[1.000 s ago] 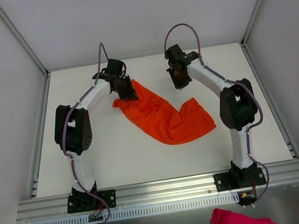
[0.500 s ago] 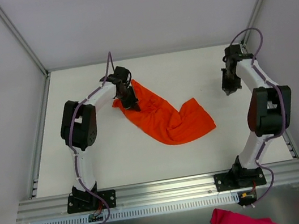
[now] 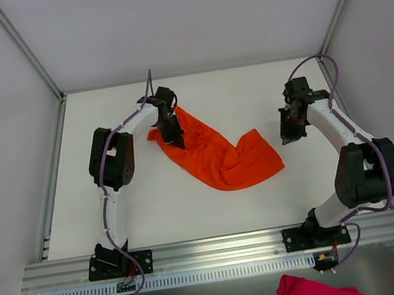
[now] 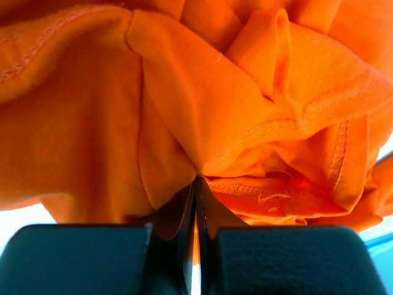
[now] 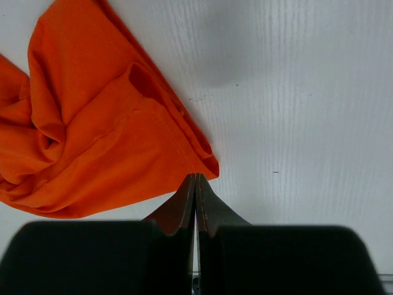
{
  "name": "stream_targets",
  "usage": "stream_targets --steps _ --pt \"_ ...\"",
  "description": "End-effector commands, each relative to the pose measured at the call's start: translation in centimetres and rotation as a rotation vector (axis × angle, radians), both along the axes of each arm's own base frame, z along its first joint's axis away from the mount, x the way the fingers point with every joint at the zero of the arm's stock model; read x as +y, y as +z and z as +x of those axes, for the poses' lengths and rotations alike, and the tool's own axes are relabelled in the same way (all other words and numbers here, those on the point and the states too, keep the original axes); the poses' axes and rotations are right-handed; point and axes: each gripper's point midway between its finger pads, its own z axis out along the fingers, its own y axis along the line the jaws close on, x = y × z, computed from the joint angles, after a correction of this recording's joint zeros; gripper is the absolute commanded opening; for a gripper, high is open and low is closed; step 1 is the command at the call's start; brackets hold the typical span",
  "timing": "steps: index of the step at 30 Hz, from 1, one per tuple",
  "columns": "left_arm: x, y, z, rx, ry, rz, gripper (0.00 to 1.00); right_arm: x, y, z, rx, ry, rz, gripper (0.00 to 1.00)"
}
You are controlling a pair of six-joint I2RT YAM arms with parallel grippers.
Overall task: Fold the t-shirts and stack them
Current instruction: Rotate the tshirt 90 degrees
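Left gripper (image 3: 172, 131) (image 4: 195, 185): its dark fingers are pressed together with nothing between them, over the t-shirt (image 3: 221, 155) (image 4: 202, 92), whose folds radiate from the fingertips in the left wrist view. Stitched hems and soft, rumpled creases fill that view.

Right gripper (image 3: 288, 134) (image 5: 195, 179): its fingers are pressed together with nothing between them. It is poised just beside a folded hem corner of the t-shirt (image 5: 92, 141); whether it touches the cloth cannot be told.

The t-shirt is plain bright orange fabric, crumpled into a long diagonal band. It runs from the end under the left gripper, left of centre toward the far edge of the table (image 3: 131, 204), down to a broader bunched lobe near the middle, right of centre.

The table is white and matt, with a fine linear grain visible in the right wrist view (image 5: 307, 92). Pale grey walls (image 3: 175, 15) enclose it on the far, left and right sides. An aluminium rail (image 3: 214, 247) carrying both arm bases runs along the near edge. Beyond the rail, on a grey metallic surface, lies part of a magenta cloth (image 3: 316, 292), cut off by the frame.
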Motion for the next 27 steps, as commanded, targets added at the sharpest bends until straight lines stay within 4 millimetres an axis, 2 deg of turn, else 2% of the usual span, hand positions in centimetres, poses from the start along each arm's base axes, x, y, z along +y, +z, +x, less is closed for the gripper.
stream_targets --steps 1,2,3,4,7,10,11,12,14,18,19,23,27 --pt "1.2 -0.3 0.5 0.023 0.041 0.079 0.0 1.7 -0.4 0.1 0.0 0.0 0.085 0.01" --pt "1.6 -1.0 0.7 0.04 0.051 0.101 0.0 2.0 -0.9 0.5 0.008 0.005 0.099 0.01" --pt "1.5 -0.6 1.1 0.047 0.054 0.105 0.0 2.6 -1.1 0.6 0.012 0.019 0.131 0.01" --pt "1.7 -1.7 1.1 0.075 0.058 0.114 0.0 3.1 -1.2 0.8 0.014 0.028 0.145 0.01" --pt "1.1 -1.6 2.1 0.097 0.075 0.069 0.0 5.1 -1.6 1.1 0.035 0.076 0.203 0.01" --pt "0.5 -2.0 3.4 0.101 0.095 0.03 0.0 7.0 -0.9 1.6 0.019 0.133 0.214 0.01" --pt "0.2 -1.3 4.5 0.082 0.104 0.009 0.0 7.5 -0.7 1.6 0.016 0.149 0.221 0.01" --pt "0.2 -2.1 4.5 0.108 0.109 0.009 0.0 8.1 -0.6 1.5 0.015 0.173 0.229 0.01" --pt "-0.3 -1.8 5.5 0.097 0.123 -0.025 0.0 9.1 0.0 1.5 0.007 0.201 0.255 0.01" --pt "-2.6 -1.0 7.3 0.053 0.113 -0.181 0.0 11.5 1.3 0.3 -0.019 0.299 0.282 0.01" --pt "-3.4 -0.5 8.0 0.028 0.104 -0.236 0.0 11.7 1.4 0.1 -0.019 0.315 0.282 0.01" --pt "-4.5 0.4 9.4 -0.02 0.099 -0.311 0.0 12.1 1.9 -0.7 -0.015 0.361 0.27 0.01" --pt "-3.3 0.4 11.5 -0.036 0.179 -0.346 0.0 11.7 1.6 -1.5 -0.002 0.382 0.238 0.01"
